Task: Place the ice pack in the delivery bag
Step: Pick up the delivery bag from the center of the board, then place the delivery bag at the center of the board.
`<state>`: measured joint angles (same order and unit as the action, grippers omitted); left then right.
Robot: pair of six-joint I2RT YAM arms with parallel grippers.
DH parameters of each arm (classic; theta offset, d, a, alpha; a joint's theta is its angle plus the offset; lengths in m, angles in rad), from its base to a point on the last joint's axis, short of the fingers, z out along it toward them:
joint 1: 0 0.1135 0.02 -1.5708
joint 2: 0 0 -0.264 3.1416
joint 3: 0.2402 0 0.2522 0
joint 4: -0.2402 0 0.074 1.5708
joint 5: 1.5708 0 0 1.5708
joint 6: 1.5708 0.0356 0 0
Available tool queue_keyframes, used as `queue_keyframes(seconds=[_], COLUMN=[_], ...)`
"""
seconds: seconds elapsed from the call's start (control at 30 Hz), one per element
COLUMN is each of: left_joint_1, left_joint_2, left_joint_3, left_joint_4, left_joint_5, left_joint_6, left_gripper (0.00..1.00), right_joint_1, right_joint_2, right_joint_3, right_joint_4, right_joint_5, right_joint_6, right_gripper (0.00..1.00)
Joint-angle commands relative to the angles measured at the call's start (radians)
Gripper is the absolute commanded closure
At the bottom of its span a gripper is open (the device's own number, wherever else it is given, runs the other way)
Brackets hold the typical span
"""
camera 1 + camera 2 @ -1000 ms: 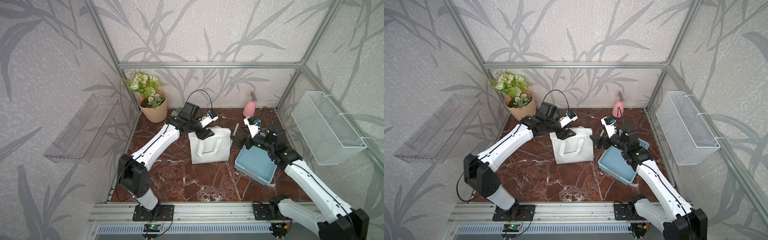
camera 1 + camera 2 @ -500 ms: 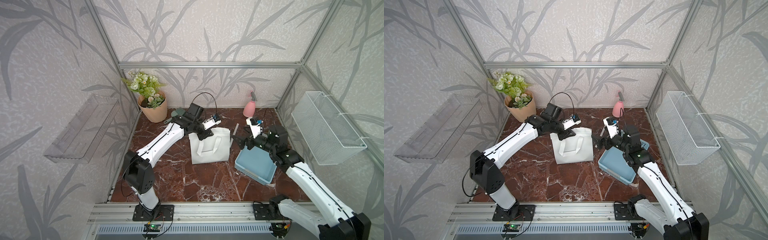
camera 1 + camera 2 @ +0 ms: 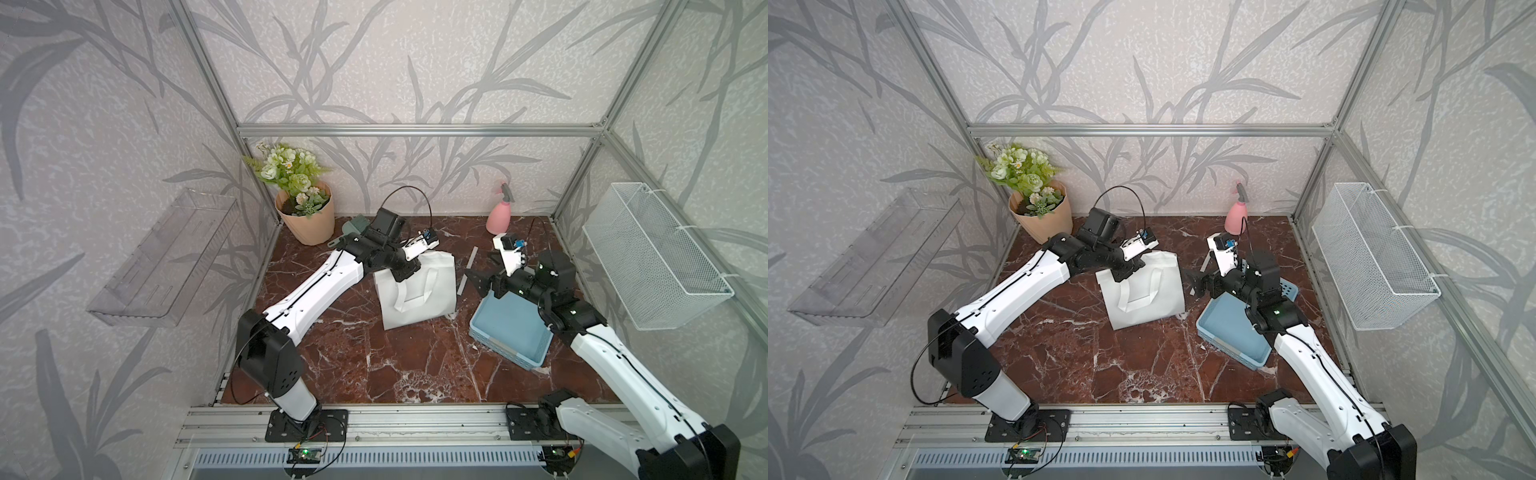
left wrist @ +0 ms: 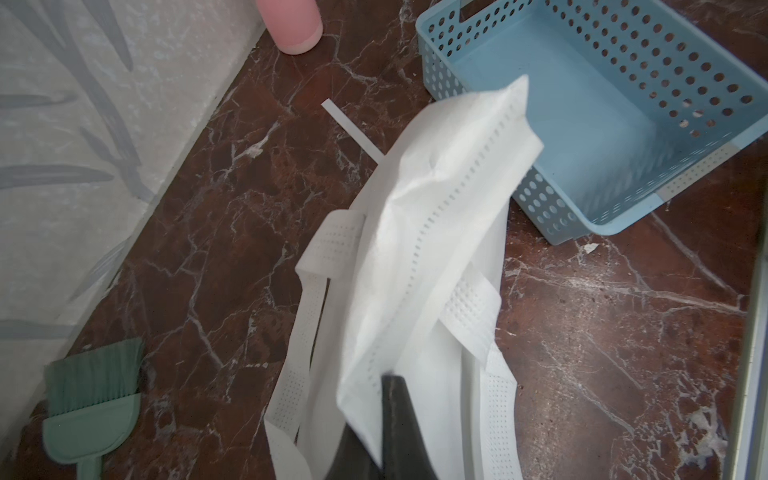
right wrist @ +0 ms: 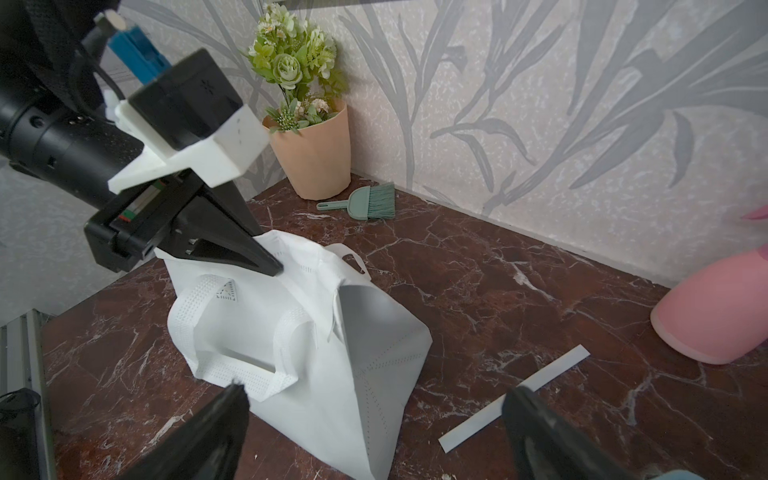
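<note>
Marble floor [image 3: 374, 365], dark red and veined, fills the booth. A flower pot [image 3: 309, 220] and a green brush [image 5: 365, 203] sit past the left gripper [image 5: 272, 266], toward the back wall.

That gripper is pinched tight on the top edge of the delivery bag [image 3: 419, 299], which slumps half-collapsed below and ahead of it, in the gap between the two grippers. A white strip [image 3: 467, 270] lies on the floor just ahead of the right gripper [image 5: 376, 397], whose jaws gape wide and hold nothing. The blue tray [image 3: 494, 347] under and behind it looks bare. I can find no ice pack in any view.

- **Pinch:** the thin fabric may slide out of the grip.
- **Mouth:** if both walls are caught, lifting would raise the bag shut, not open.
- **Footing:** a limp bag may topple or drag toward the tray.
</note>
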<state>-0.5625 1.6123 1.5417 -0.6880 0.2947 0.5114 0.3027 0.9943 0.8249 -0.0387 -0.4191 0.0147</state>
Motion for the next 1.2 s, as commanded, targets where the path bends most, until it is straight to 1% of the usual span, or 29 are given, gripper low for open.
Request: queue_keyframes(seconds=[0.0,0.13,0.27,0.37,0.43,0.5,0.6,0.73,0.83,0.97,1.0,1.03,1.1,1.13,1.17], left_joint_1=[0.021,0.089,0.210,0.305,0.362,0.424,0.514,0.564,0.590,0.606,0.608,0.608,0.609,0.609,0.607], left_joint_2=[-0.096,-0.147,-0.190,-0.222,-0.236,-0.238,-0.227,-0.181,-0.156,-0.129,-0.125,-0.122,-0.121,-0.124,-0.127], left_joint_3=[-0.021,-0.054,-0.090,-0.134,-0.163,-0.177,-0.187,-0.178,-0.187,-0.181,-0.181,-0.184,-0.193,-0.195,-0.193], left_joint_4=[0.063,0.100,0.157,0.224,0.275,0.310,0.346,0.350,0.356,0.357,0.357,0.360,0.366,0.371,0.369], left_joint_5=[-0.182,-0.285,-0.407,-0.474,-0.503,-0.525,-0.526,-0.519,-0.477,-0.514,-0.530,-0.542,-0.552,-0.554,-0.554], left_joint_6=[-0.021,-0.068,-0.125,-0.146,-0.155,-0.191,-0.220,-0.229,-0.257,-0.272,-0.279,-0.283,-0.285,-0.284,-0.288], left_gripper=[1.00,1.00,1.00,1.00,1.00,1.00,1.00,1.00,1.00,1.00,0.99,0.93,0.75,0.60,0.35], right_joint_1=[-0.004,-0.004,-0.004,-0.004,-0.004,-0.004,-0.004,-0.004,-0.004,-0.004,-0.004,-0.004,-0.004,-0.004,-0.004], right_joint_2=[0.011,0.029,0.042,0.048,0.052,0.053,0.054,0.061,0.061,0.060,0.061,0.061,0.059,0.058,0.057], right_joint_3=[-0.010,-0.011,-0.012,-0.011,-0.012,-0.011,-0.013,-0.015,-0.015,-0.017,-0.016,-0.016,-0.017,-0.017,-0.016], right_joint_4=[0.060,0.087,0.105,0.112,0.115,0.117,0.123,0.128,0.128,0.128,0.128,0.127,0.123,0.122,0.122], right_joint_5=[0.002,-0.011,-0.019,-0.019,-0.020,-0.017,-0.019,-0.023,-0.023,-0.018,-0.017,-0.015,-0.008,-0.006,-0.004], right_joint_6=[0.020,0.038,0.055,0.068,0.073,0.076,0.081,0.088,0.088,0.088,0.088,0.088,0.086,0.084,0.082], right_gripper=[0.01,0.01,0.01,0.01,0.01,0.01,0.01,0.01,0.01,0.01,0.01,0.01,0.01,0.01,0.01])
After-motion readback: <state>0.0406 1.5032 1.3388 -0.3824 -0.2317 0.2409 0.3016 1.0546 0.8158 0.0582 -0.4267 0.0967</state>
